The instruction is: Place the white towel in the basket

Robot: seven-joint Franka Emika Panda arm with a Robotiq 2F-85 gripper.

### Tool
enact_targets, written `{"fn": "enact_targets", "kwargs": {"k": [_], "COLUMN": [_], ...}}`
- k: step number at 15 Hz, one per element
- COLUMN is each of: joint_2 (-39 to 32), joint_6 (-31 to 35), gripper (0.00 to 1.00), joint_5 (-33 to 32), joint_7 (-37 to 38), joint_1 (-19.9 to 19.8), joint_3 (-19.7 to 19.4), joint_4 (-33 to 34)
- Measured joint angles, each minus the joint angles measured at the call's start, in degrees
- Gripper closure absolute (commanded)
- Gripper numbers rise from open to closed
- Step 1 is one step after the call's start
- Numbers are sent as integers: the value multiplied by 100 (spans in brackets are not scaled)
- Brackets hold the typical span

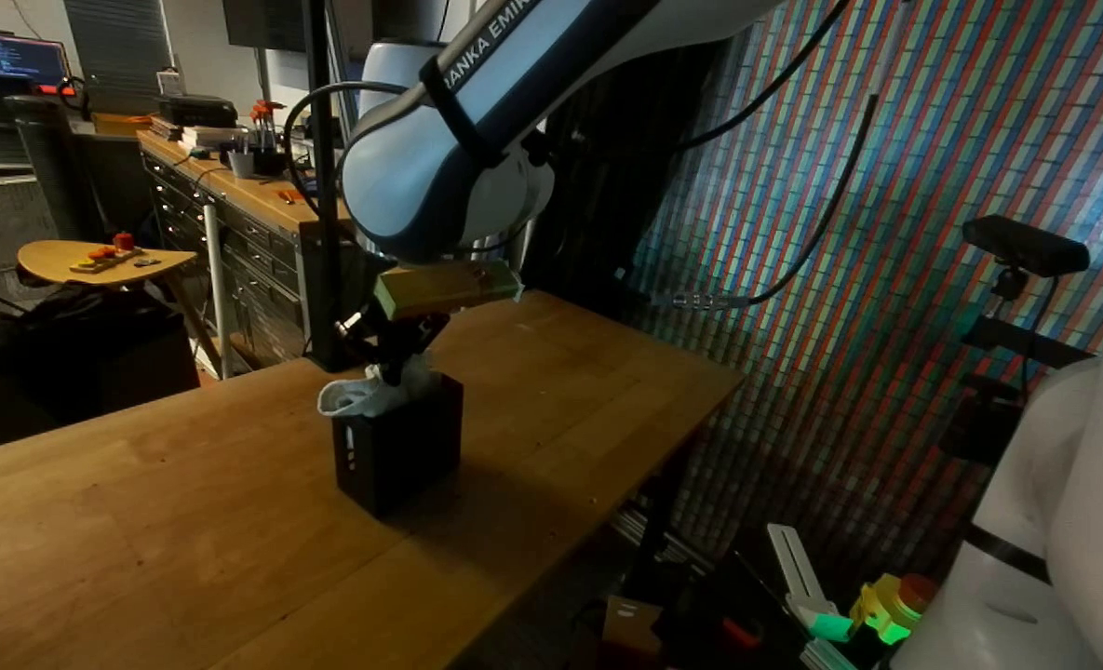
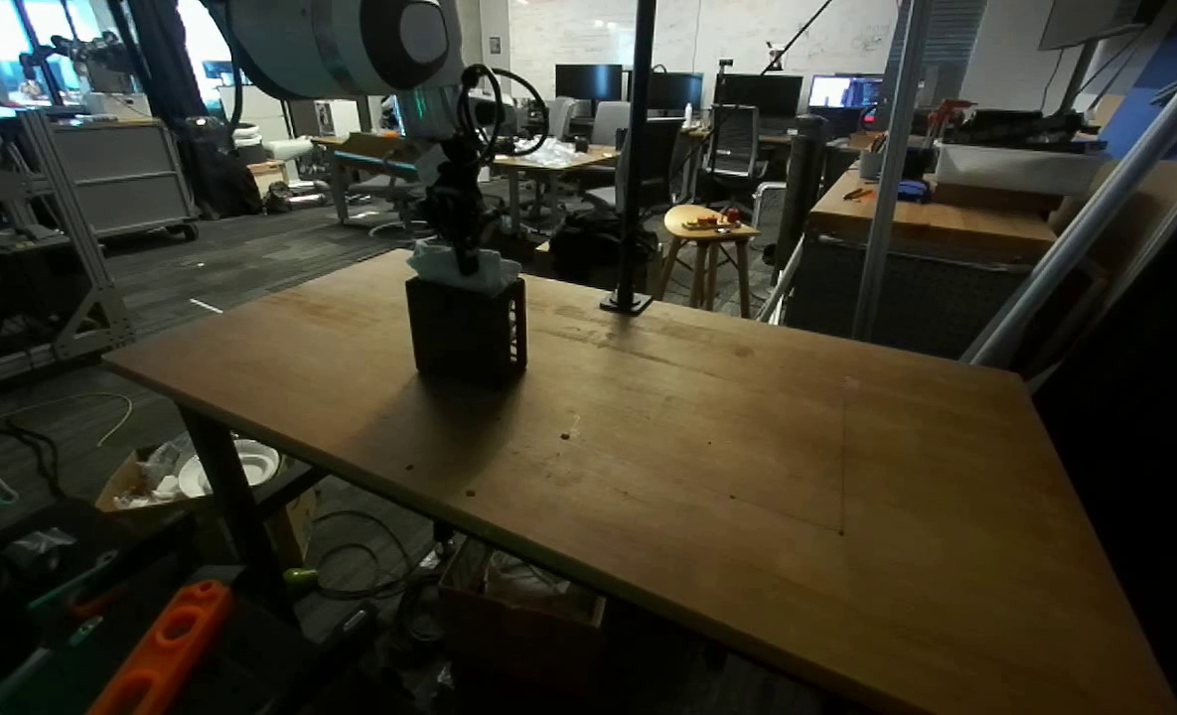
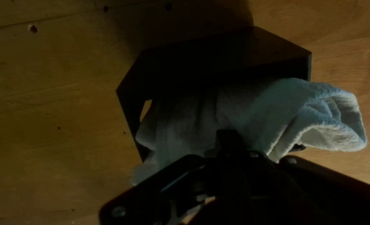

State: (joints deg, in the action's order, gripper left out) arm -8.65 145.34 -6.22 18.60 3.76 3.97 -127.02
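The white towel (image 1: 365, 398) is bunched in the top of a black box-like basket (image 1: 400, 465) on the wooden table. It also shows in an exterior view (image 2: 439, 266), above the basket's wall (image 2: 464, 333). In the wrist view the towel (image 3: 259, 112) fills the basket's opening and hangs over the rim on the right; the basket wall (image 3: 216, 59) lies behind it. My gripper (image 1: 393, 374) points down into the towel at the basket's top. In the wrist view its dark fingers (image 3: 229, 137) are together with cloth around them; the fingertips' contact is partly hidden.
The wooden table (image 2: 747, 447) carries the basket near one end. A black upright post (image 2: 633, 199) stands at the table's edge. A wooden-green block (image 1: 444, 287) sits on the wrist above the gripper. A stool (image 2: 707, 226) stands beyond the table.
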Motion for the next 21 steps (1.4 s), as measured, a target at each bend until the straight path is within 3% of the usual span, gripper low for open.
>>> {"fn": "enact_targets", "kwargs": {"k": [11, 21], "joint_2": [-510, -1047], "joint_6": [1, -348], "gripper": [100, 100], "joint_5": [134, 1101], "joint_7": [-444, -1300], "joint_1": [0, -5], "joint_3": [-31, 157], "joint_4": [148, 266]}}
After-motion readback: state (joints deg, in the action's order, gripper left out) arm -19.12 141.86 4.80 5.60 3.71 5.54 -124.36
